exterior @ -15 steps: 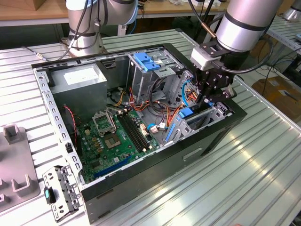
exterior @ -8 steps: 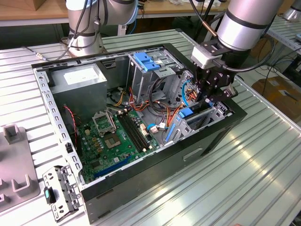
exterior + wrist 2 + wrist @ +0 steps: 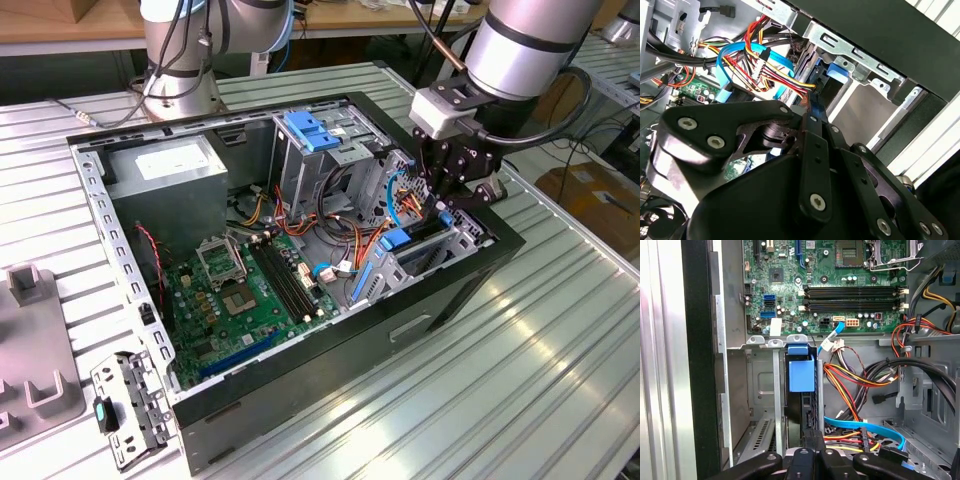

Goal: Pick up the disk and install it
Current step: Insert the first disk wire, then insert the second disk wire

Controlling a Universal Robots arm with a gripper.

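Your black multi-link gripper [image 3: 447, 200] hangs over open black computer case [image 3: 440, 300], at corner bay farthest from green motherboard [image 3: 250, 290]. Fingers look pinched together on top edge of dark flat disk in bright blue plastic carrier [image 3: 802, 371]. You see disk standing on edge in grey metal drive bay [image 3: 760, 385], blue tab toward motherboard. Bundle of red, yellow, orange wires [image 3: 855, 377] and flat blue cable [image 3: 740, 55] lie just beside bay.
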